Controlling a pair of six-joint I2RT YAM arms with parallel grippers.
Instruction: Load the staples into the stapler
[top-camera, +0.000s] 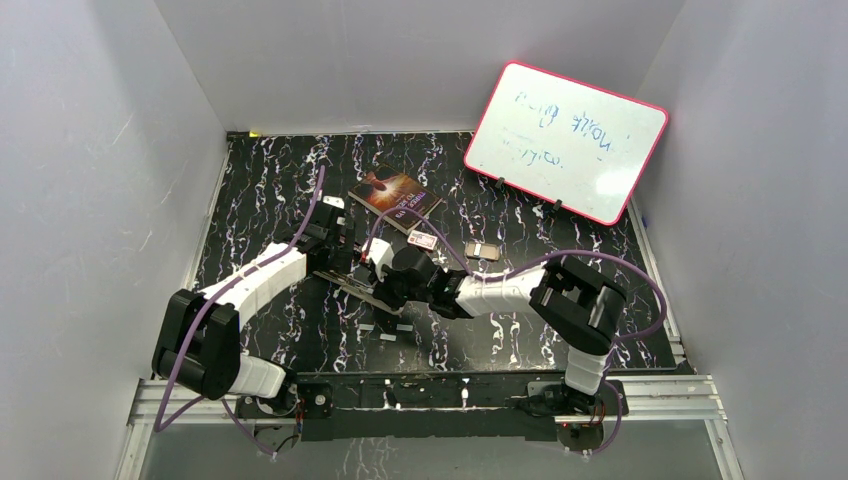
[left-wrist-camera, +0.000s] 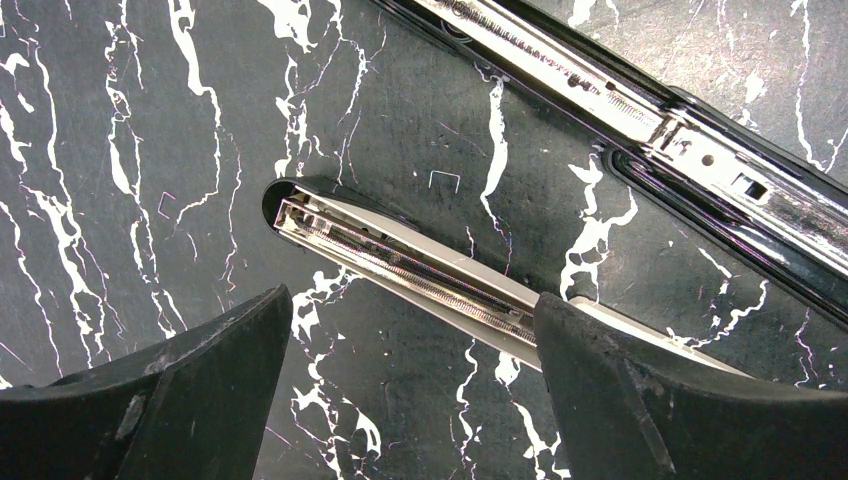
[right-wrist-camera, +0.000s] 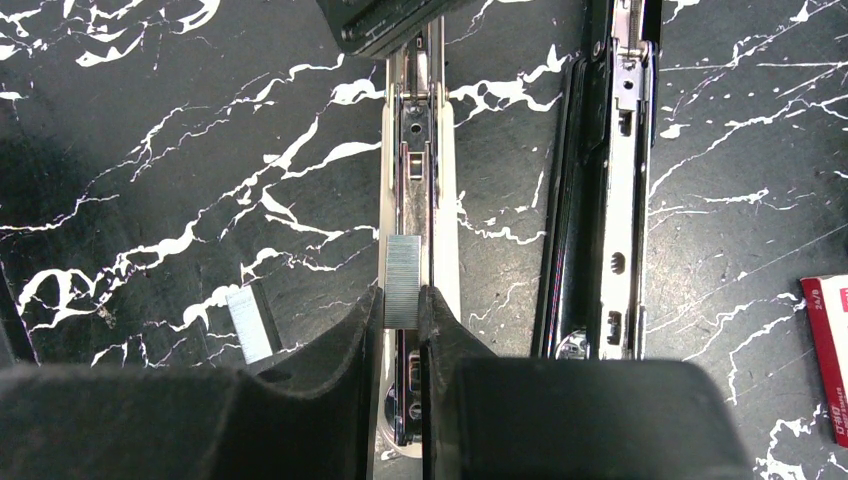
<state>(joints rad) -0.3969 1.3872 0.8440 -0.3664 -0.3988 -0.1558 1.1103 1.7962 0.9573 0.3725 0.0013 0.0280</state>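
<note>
From above, the opened cream-white stapler (top-camera: 345, 283) lies at the black marbled desk's (top-camera: 260, 180) middle; by left wrist, my left gripper (left-wrist-camera: 412, 305) hangs wide over its magazine rail (left-wrist-camera: 400, 262); by right wrist, my right gripper (right-wrist-camera: 401, 297) pinches the short silver-grey strip of staples (right-wrist-camera: 403, 262) above the channel, so I judge a straight lowering comes next, clear of the loose spare strip (right-wrist-camera: 252, 325) beside.

I saw 1 whiteboard (top-camera: 566, 140) with a pink-red rim in the upper right of the top view. It was tilted and propped up at the table's far right, and I could not read its faint blue and green scribbles. Left of it, near the upper middle, 1 dark book (top-camera: 396, 197) lay flat, with a reddish-orange picture on its cover. The table (top-camera: 270, 190) was black with white marble veins. Plain white walls (top-camera: 90, 150) closed 3 sides, and an aluminium rail (top-camera: 680, 398) ran along the bottom.
</note>
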